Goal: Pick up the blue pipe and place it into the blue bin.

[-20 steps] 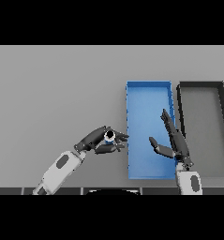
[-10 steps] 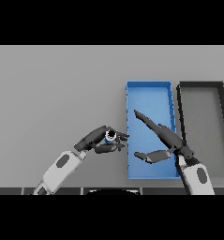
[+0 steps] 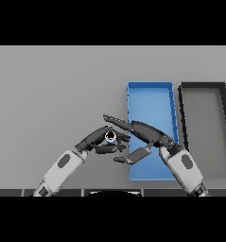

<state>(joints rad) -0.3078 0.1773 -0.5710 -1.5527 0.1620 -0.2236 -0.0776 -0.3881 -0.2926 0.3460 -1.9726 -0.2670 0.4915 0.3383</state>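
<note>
The blue pipe [image 3: 109, 137] is small and ring-ended, held just left of the blue bin [image 3: 150, 97]. My left hand [image 3: 98, 140] is curled round it from the left, so most of the pipe is hidden. My right hand [image 3: 145, 133] reaches in from the lower right with straight fingers. Its fingertips [image 3: 112, 118] lie just above the pipe and its thumb [image 3: 133, 156] sits below it, over the bin's left edge. The blue bin stands right of centre, a long open tray.
A dark grey bin [image 3: 204, 90] of the same shape stands right beside the blue one. Grey table [image 3: 53, 90] stretches to the left and far side.
My right hand has swung left from above the blue bin, its fingers flattening and reaching to the pipe. The left hand with the pipe has stayed in place.
</note>
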